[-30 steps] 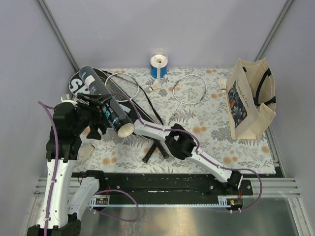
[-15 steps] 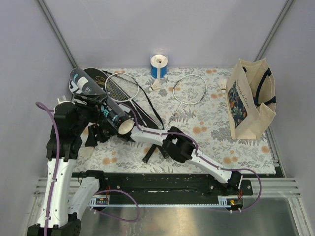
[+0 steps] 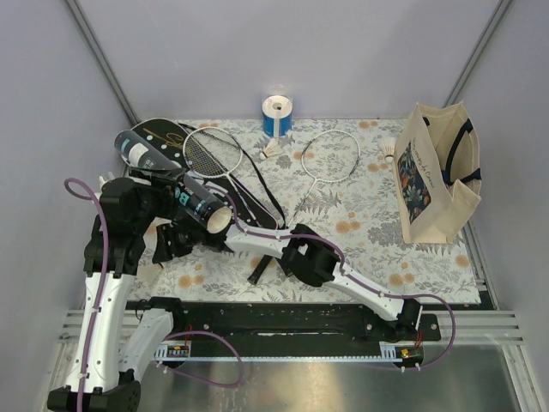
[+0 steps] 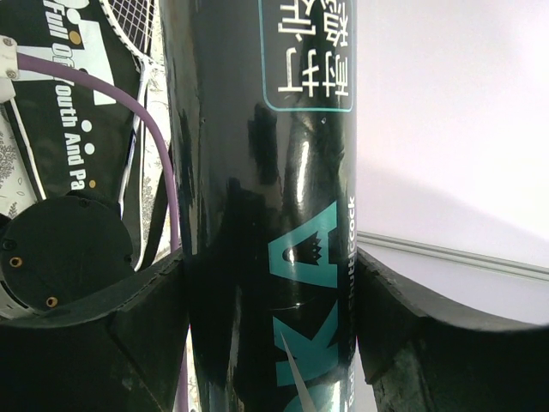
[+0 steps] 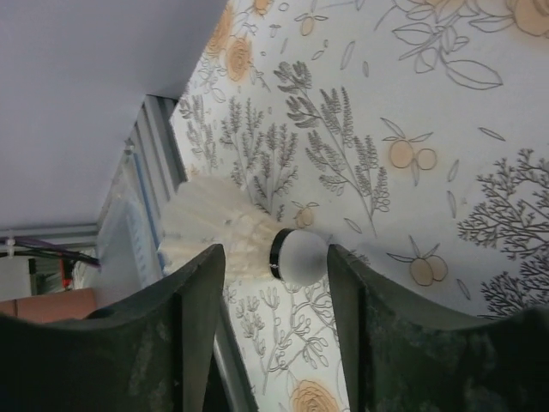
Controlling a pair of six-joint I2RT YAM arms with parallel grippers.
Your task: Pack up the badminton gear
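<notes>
My left gripper (image 4: pixel 270 257) is shut on the black tube (image 3: pixel 176 187) and holds it tilted over the table's left side, open end (image 3: pixel 216 221) toward the near right. My right gripper (image 5: pixel 274 256) reaches left beneath the tube. It is open and straddles a white shuttlecock (image 5: pixel 232 240) lying on the floral cloth, cork between the fingertips, with a small gap at the right finger (image 5: pixel 347 283). Two white-framed rackets (image 3: pixel 212 151) (image 3: pixel 331 155) lie at the back, one on the black racket cover (image 3: pixel 159 136). Other shuttlecocks (image 3: pixel 274 150) (image 3: pixel 389 151) lie farther back.
A blue-and-white roll (image 3: pixel 276 115) stands at the back centre. A cream tote bag (image 3: pixel 437 176) stands upright at the right edge. The cloth's left edge and a metal rail (image 5: pixel 163 137) run close to the shuttlecock between my right fingers. A purple cable (image 4: pixel 129 103) loops beside the tube.
The tube has swung lower and to the left in my left gripper. My right arm has reached lower under it, toward the near edge, and its jaws have narrowed around the shuttlecock.
</notes>
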